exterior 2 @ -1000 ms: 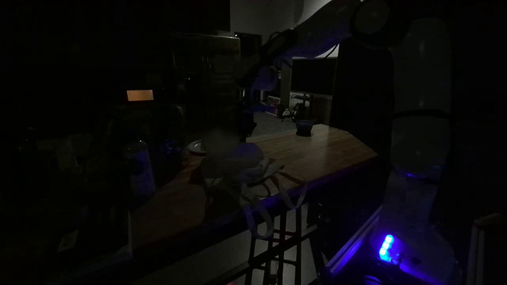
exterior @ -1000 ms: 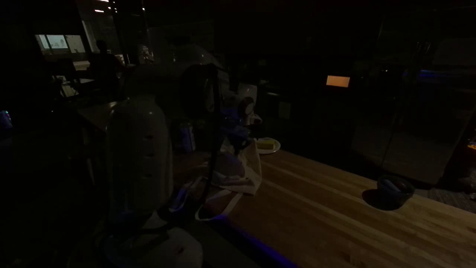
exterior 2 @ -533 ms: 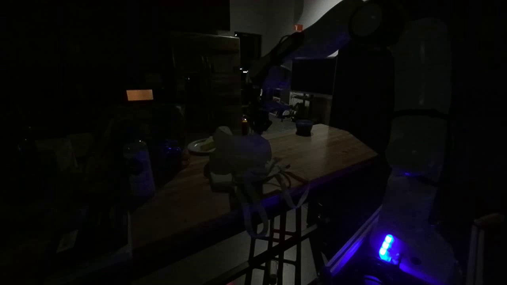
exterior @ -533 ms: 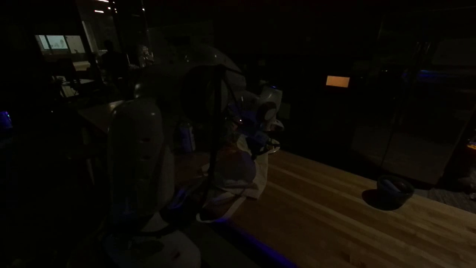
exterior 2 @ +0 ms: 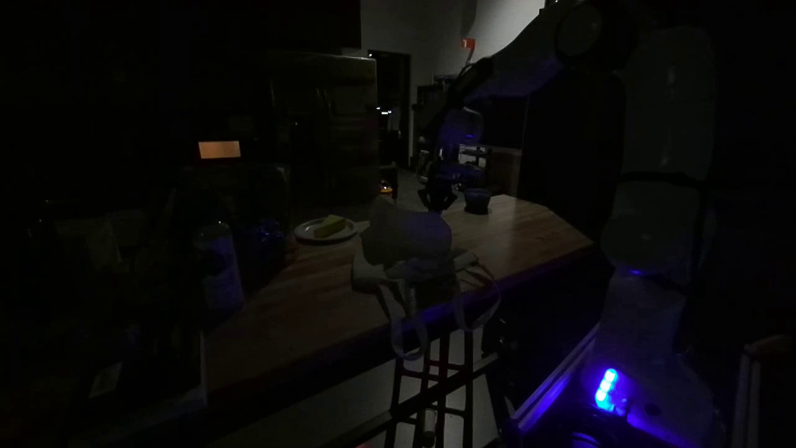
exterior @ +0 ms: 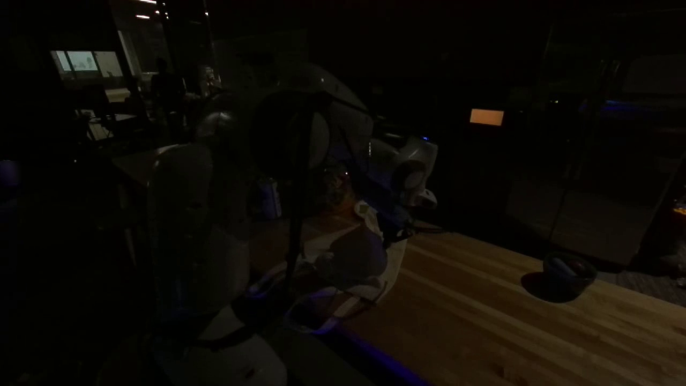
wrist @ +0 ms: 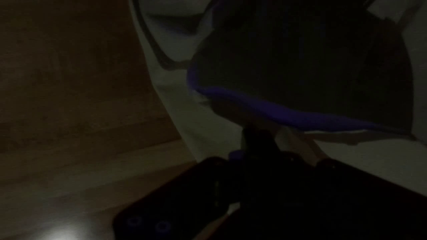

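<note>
A pale cloth bag (exterior: 395,265) lies crumpled on the wooden table, its straps (exterior 2: 407,339) hanging over the near edge. My gripper (wrist: 256,133) points down at the side of the bag, fingers together, pinching its fabric. In an exterior view the gripper (exterior 2: 438,208) appears just behind the top of the bag (exterior 2: 404,236). The wrist view has the cloth (wrist: 210,126) spread beneath the fingertips, with a dark rounded area (wrist: 300,76) rimmed in blue above them. Dim light hides the exact pinch.
A white plate (exterior 2: 305,233) with a yellow block (exterior 2: 329,227) sits at the table's far side. A dark bowl (exterior: 571,279) holding something stands farther along the table (exterior: 482,321). A bottle (exterior 2: 221,267) is beyond the bag. Stool legs (exterior 2: 444,373) show below the edge.
My gripper has moved to the right in both exterior views, and the bag has slid along with it. The plate and block now show fully in an exterior view.
</note>
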Tool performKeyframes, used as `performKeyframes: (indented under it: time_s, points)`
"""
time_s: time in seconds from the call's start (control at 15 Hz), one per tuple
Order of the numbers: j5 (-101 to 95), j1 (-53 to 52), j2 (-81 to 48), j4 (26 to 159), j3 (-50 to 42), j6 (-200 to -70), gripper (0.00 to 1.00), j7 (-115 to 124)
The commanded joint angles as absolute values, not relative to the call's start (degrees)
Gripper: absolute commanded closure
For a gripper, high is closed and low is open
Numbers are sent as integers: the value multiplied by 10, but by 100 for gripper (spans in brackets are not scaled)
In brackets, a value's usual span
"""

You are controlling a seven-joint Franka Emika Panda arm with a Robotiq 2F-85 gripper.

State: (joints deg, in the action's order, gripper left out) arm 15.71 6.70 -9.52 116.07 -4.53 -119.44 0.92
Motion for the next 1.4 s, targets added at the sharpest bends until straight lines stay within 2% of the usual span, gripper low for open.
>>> performKeyframes:
  time_s: [0.0,0.67,1.33]
  points:
    - [168,84,-49,1215,-65,-1206,99,19]
    - [159,114,27,1301,-113,-1226,99,54]
    - [163,77,22,1273,-77,-1217,99,80]
